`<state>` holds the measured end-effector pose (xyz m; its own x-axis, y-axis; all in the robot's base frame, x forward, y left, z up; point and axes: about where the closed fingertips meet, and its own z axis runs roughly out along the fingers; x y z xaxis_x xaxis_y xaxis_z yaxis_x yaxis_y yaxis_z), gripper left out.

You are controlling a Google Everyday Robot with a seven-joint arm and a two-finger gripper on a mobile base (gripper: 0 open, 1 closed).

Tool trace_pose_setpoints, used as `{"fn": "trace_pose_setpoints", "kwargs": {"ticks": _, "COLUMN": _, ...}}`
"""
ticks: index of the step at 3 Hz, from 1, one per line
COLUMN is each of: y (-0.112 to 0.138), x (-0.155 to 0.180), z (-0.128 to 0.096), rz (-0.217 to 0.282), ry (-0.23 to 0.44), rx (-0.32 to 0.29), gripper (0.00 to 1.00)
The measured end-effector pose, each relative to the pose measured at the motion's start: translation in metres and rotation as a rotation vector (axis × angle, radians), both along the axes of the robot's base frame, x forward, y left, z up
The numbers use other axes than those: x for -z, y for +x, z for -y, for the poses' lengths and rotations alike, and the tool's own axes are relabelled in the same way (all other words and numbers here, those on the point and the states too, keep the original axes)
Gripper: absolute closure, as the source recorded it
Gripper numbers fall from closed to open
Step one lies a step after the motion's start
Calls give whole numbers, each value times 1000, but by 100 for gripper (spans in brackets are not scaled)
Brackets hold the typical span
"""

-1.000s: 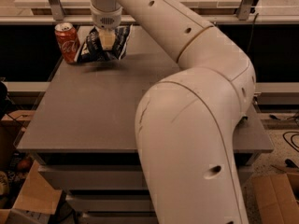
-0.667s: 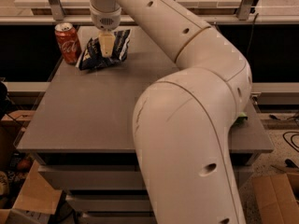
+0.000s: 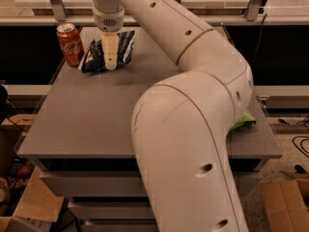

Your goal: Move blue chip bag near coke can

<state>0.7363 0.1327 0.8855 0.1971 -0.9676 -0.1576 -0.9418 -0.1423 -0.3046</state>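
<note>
Camera view. Shows the gripper point(image 3: 111, 62) pointing down at the far left corner of the surface point(image 3: 82, 124), over the middle of the blue chip bag point(image 3: 127, 45). Not clamped on the bag but spread. Finds the bag lying by the far edge, just right of the upright coke can point(image 3: 69, 43). Catches a green bag point(image 3: 242, 122) at the right edge, peeking from behind the white arm point(image 3: 193, 129).

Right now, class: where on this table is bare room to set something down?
Free: the front-left stretch of the table, between the blue chip bag behind and the arm on the right. Crowded: the back-left corner, where the gripper hangs over the bag beside the coke can.
</note>
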Motion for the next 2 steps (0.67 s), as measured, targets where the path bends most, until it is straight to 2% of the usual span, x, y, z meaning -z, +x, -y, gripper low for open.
{"fn": "trace_pose_setpoints", "kwargs": {"ticks": 2, "y": -1, "x": -6, "z": -6, "rz": -14, "ry": 18, "rx": -25, "gripper": 0}}
